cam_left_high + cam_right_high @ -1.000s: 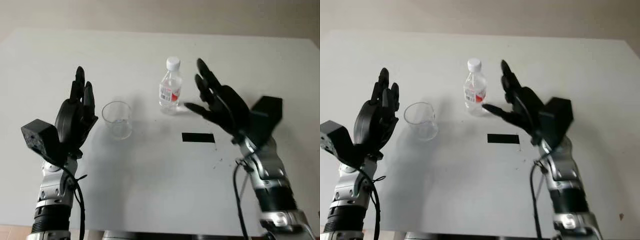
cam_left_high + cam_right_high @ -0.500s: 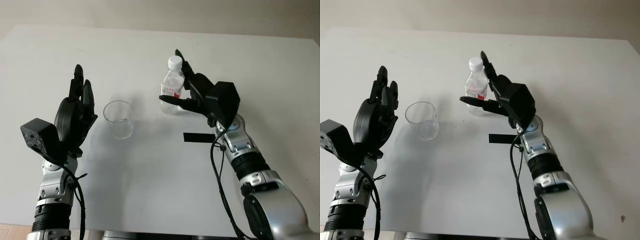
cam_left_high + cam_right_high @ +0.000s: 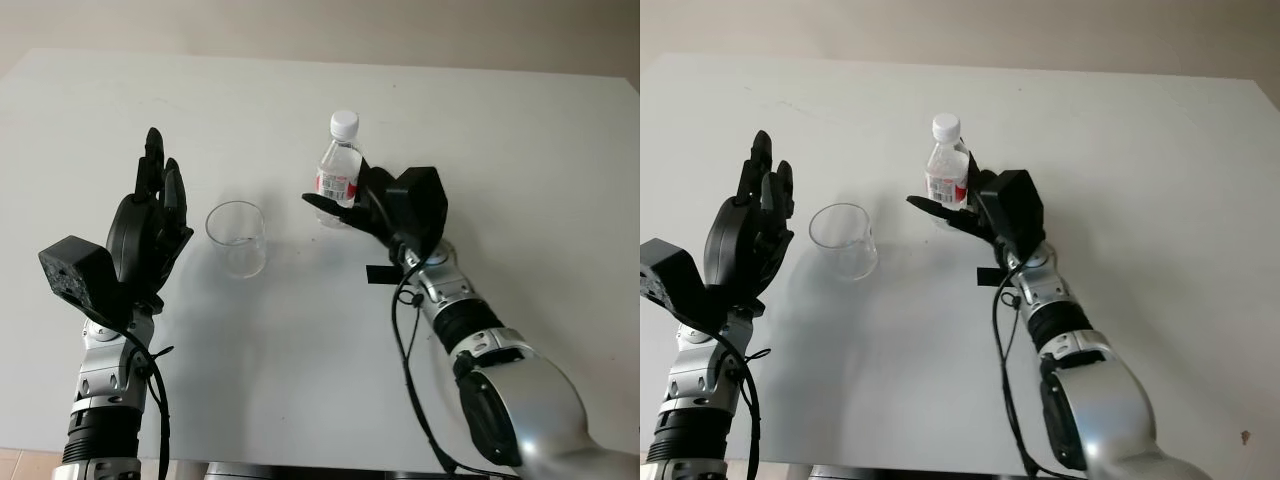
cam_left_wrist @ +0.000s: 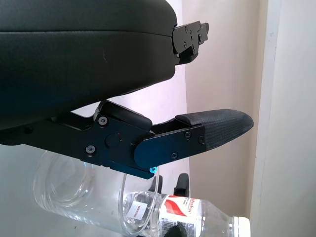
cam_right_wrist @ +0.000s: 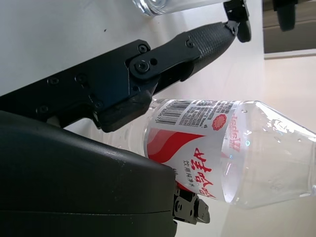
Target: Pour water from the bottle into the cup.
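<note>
A small clear water bottle (image 3: 340, 172) with a white cap and a red-and-white label stands upright on the white table (image 3: 300, 380), just right of the middle. My right hand (image 3: 345, 200) is wrapped around its lower half, thumb in front and fingers behind; the right wrist view has the bottle (image 5: 212, 143) pressed against the palm. An empty clear plastic cup (image 3: 237, 238) stands to the bottle's left, a hand's width away. Raised upright left of the cup and apart from it is my left hand (image 3: 155, 215), open. Cup (image 4: 89, 197) and bottle (image 4: 197, 217) appear beyond it in the left wrist view.
A short black tape strip (image 3: 378, 274) lies on the table just in front of the bottle, partly under my right forearm. The table's far edge meets a beige wall (image 3: 320, 30).
My right hand swung in from the right, reached the bottle and closed its fingers around it. The left hand and the cup stayed put.
</note>
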Available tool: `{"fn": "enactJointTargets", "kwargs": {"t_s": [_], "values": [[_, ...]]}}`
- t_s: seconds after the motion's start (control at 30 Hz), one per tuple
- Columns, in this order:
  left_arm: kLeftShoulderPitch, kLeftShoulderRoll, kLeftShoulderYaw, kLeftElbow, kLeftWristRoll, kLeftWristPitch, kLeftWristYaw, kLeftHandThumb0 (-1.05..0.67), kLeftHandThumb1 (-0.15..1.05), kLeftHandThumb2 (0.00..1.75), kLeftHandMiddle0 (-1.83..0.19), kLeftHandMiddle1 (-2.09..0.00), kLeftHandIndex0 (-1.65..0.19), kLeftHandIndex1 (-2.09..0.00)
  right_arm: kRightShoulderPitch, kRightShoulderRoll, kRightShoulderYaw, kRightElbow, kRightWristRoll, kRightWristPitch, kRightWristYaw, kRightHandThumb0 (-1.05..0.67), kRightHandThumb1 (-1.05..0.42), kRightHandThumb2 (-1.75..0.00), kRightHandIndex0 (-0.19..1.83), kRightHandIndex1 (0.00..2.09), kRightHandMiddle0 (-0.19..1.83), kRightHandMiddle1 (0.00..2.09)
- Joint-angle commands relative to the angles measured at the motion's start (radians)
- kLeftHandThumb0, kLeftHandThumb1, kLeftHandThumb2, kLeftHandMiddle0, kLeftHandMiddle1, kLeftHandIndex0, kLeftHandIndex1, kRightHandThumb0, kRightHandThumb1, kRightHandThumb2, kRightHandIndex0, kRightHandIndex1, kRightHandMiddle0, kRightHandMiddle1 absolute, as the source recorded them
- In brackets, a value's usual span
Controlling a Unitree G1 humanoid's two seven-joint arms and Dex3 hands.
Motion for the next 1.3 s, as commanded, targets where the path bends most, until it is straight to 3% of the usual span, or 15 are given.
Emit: {"fn": "enactJointTargets", "kwargs": {"t_s": [0.0,0.27,0.43,0.5,0.57,0.6,0.63,0.67,0.73,0.77,0.83,0.9,0.93,1.1,1.27], "values": [[-0.003,0.005,0.007,-0.008,-0.001,-0.007,0.0,-0.77,1.05,0.64,0.19,0.0,0.19,0.0,-0.005,0.018,-0.015,0.016,0.009,-0.018,-0.015,-0.79,-0.9,-0.05,-0.19,0.0,-0.19,0.0],[-0.008,0.005,0.004,0.002,0.001,-0.012,-0.011,-0.76,1.05,0.65,0.19,0.0,0.19,0.0,-0.022,0.071,-0.059,0.031,0.035,-0.04,-0.104,-0.69,-0.9,-0.05,-0.16,0.03,-0.16,0.03],[-0.006,0.005,0.005,-0.003,0.005,-0.002,0.001,-0.77,1.05,0.64,0.19,0.0,0.19,0.0,-0.049,0.102,-0.094,0.049,0.057,-0.055,-0.176,-0.6,-0.89,-0.05,0.03,0.12,0.08,0.15],[-0.006,0.005,0.006,-0.005,0.005,-0.002,0.005,-0.77,1.05,0.64,0.19,0.0,0.19,0.0,-0.061,0.109,-0.1,0.059,0.054,-0.06,-0.218,-0.53,-0.89,-0.05,0.17,0.19,0.25,0.25],[-0.005,0.008,0.006,-0.006,0.004,-0.007,0.001,-0.77,1.05,0.64,0.19,0.0,0.19,0.0,-0.074,0.114,-0.11,0.068,0.06,-0.058,-0.242,-0.5,-0.89,-0.05,0.23,0.2,0.17,0.61],[-0.005,0.009,0.006,-0.007,0.003,-0.009,-0.001,-0.76,1.05,0.64,0.19,0.0,0.19,0.0,-0.081,0.115,-0.117,0.072,0.066,-0.056,-0.247,-0.44,-0.9,-0.05,0.27,0.46,0.05,1.18],[-0.005,0.011,0.006,-0.007,0.004,-0.011,-0.003,-0.76,1.05,0.65,0.19,0.0,0.19,0.0,-0.087,0.116,-0.125,0.076,0.073,-0.057,-0.245,-0.42,-0.91,-0.05,0.18,0.8,-0.01,1.45],[-0.007,0.012,0.006,-0.006,0.003,-0.011,-0.005,-0.76,1.05,0.65,0.19,0.0,0.19,0.0,-0.095,0.112,-0.127,0.083,0.072,-0.057,-0.242,-0.4,-0.91,-0.05,0.1,1.11,-0.03,1.63],[-0.01,0.015,0.007,-0.005,0.006,-0.01,-0.005,-0.76,1.05,0.65,0.19,0.0,0.19,0.0,-0.108,0.101,-0.121,0.095,0.06,-0.052,-0.238,-0.32,-0.95,-0.06,0.17,1.67,0.06,1.96],[-0.012,0.015,0.006,-0.004,0.007,-0.011,-0.004,-0.76,1.05,0.66,0.19,0.0,0.19,0.0,-0.112,0.097,-0.12,0.099,0.054,-0.048,-0.238,-0.31,-0.96,-0.06,0.17,1.82,0.08,2.03],[-0.015,0.016,0.007,-0.001,0.009,-0.013,-0.003,-0.75,1.05,0.67,0.19,0.0,0.19,0.0,-0.117,0.088,-0.112,0.104,0.041,-0.044,-0.232,-0.28,-0.98,-0.06,0.18,2.04,0.14,2.08],[-0.019,0.016,0.011,0.003,0.006,-0.018,-0.005,-0.75,1.05,0.67,0.19,0.0,0.19,0.0,-0.121,0.076,-0.099,0.109,0.022,-0.042,-0.221,-0.27,-1.0,-0.06,0.27,2.08,0.18,2.09],[-0.021,0.015,0.012,0.006,0.005,-0.021,-0.007,-0.75,1.05,0.67,0.19,0.0,0.19,0.0,-0.124,0.071,-0.095,0.111,0.016,-0.039,-0.214,-0.25,-1.02,-0.06,0.45,2.09,0.27,2.09],[-0.024,0.009,0.015,0.01,0.005,-0.021,-0.004,-0.75,1.05,0.65,0.19,0.0,0.19,0.0,-0.131,0.055,-0.09,0.114,0.005,-0.02,-0.168,-0.26,-1.05,-0.12,0.86,2.09,0.49,2.09],[-0.022,0.006,0.011,0.012,0.013,-0.022,0.005,-0.76,1.05,0.64,0.19,0.0,0.19,0.0,-0.137,0.04,-0.065,0.109,-0.028,-0.031,-0.174,-0.34,-1.04,-0.09,0.7,2.09,0.56,2.09]]}}
